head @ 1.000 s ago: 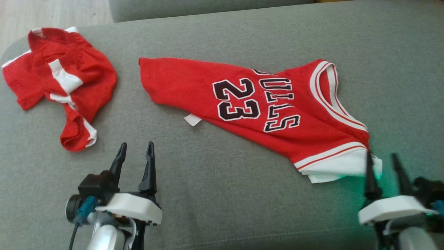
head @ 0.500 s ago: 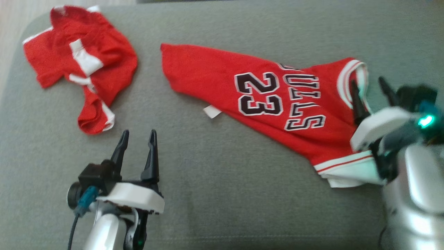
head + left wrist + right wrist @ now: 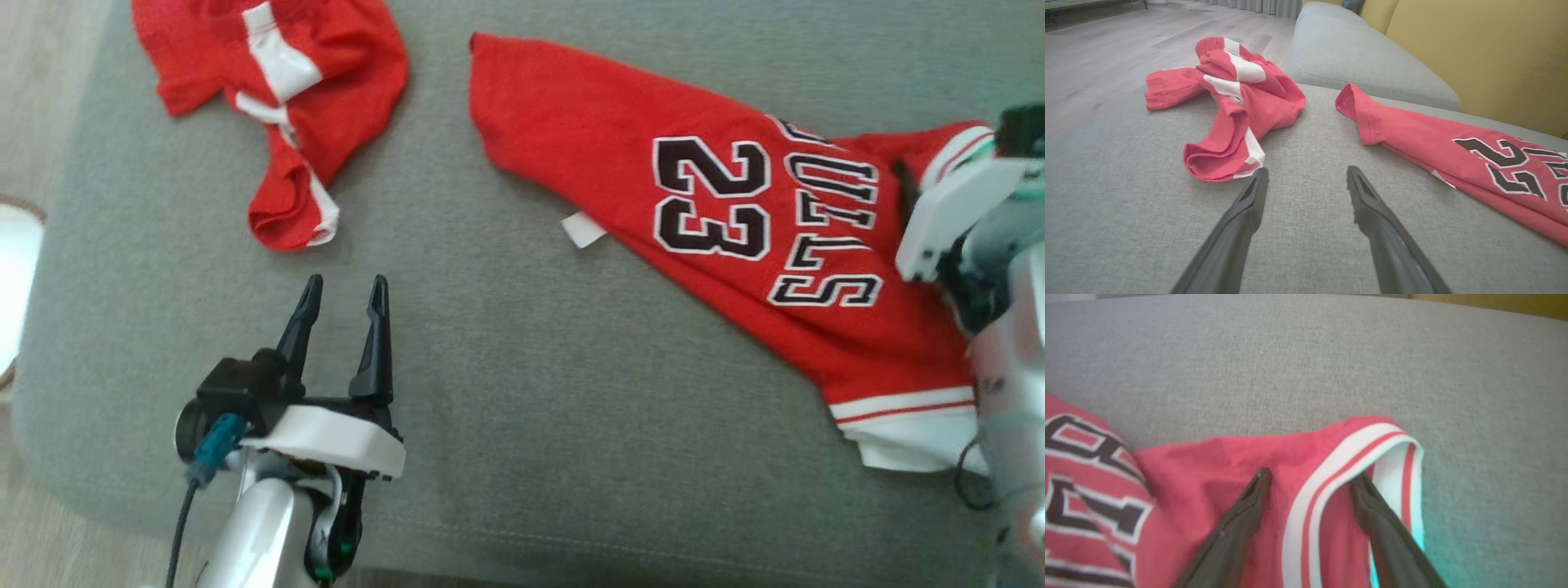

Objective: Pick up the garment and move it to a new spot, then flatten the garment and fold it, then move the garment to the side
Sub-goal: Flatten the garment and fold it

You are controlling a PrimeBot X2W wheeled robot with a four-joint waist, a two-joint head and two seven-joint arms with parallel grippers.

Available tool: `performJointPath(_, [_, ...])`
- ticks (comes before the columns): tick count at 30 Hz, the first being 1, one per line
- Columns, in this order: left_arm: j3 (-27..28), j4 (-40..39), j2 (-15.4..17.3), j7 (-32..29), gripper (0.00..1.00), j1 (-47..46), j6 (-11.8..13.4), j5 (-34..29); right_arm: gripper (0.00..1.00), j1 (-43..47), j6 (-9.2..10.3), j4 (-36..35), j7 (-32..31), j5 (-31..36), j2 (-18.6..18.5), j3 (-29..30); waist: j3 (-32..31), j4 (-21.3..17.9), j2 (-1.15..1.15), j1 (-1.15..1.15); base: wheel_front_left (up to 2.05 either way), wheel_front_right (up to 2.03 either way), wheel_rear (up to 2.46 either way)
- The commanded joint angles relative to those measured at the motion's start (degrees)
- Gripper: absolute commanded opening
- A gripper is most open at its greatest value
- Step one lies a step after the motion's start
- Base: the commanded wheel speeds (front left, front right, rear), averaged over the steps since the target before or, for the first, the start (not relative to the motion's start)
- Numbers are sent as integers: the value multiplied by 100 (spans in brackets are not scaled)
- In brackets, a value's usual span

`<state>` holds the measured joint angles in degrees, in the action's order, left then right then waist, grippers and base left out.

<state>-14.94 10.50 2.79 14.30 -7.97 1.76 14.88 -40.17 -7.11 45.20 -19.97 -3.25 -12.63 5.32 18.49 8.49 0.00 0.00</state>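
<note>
Both spread wide, right pincer (image 3: 1310, 478) astride jersey (image 3: 588, 139) trim, left pincer (image 3: 346, 286) over cushion (image 3: 531, 408).

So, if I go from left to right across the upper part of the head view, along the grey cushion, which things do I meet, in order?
crumpled red garment → red jersey → right gripper, open over the jersey's striped collar.

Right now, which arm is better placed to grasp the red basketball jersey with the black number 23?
Right: the open right gripper straddles the red jersey's white-striped trim; the open left gripper hovers over grey cushion, apart from it.
</note>
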Motion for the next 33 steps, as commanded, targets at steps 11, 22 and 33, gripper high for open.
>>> performJointPath(11, [106, -284, 10, 70, 100, -151, 60, 38, 0, -1208, -37, 408, 893, 349, -344, 405, 142, 236, 0, 0, 0, 0, 0])
performJointPath(22, [-141, -343, 10, 70, 100, -235, 43, 49, 0, -2247, -37, 729, 1400, 1858, -650, 1941, 346, 510, 0, 0, 0, 0, 0])
performJointPath(33, [-133, -356, 9, 70, 100, -238, 85, 44, 100, -2253, -37, 829, 1921, 2938, -219, 3042, 271, 370, 0, 0, 0, 0, 0])
